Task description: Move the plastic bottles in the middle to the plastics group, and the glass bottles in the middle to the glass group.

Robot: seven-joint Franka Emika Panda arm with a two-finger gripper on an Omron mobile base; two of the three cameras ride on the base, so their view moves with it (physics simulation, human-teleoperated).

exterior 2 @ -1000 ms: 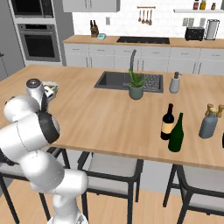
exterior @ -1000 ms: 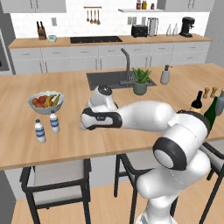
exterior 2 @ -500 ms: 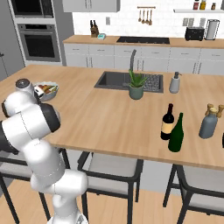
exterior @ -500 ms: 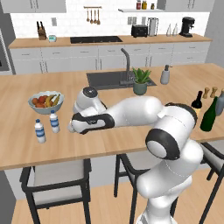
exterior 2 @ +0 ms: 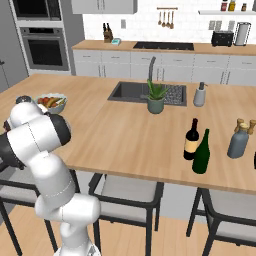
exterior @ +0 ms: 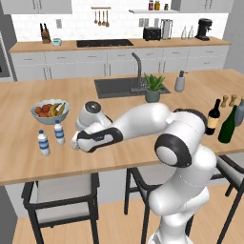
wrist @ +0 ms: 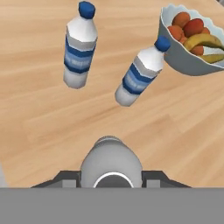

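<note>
Here, a plain clear bottle [wrist: 111,164] is clasped between the jaws of the gripper [wrist: 111,178]. Two water bottles [wrist: 80,46] are seen ahead of them; the wine bottles [exterior 2: 202,152] are shown by the right base view.

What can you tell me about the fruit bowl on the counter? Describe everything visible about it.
The fruit bowl is a pale grey-blue dish with a wavy rim, looking like glazed ceramic. It sits upright on the wooden counter, holding yellow bananas and round orange-red fruit. In the hand view it lies just beyond the nearer of two blue-labelled water bottles, whose cap overlaps its rim from this angle; whether they touch cannot be told. In the left base view the bottles stand apart in front of it.
</note>
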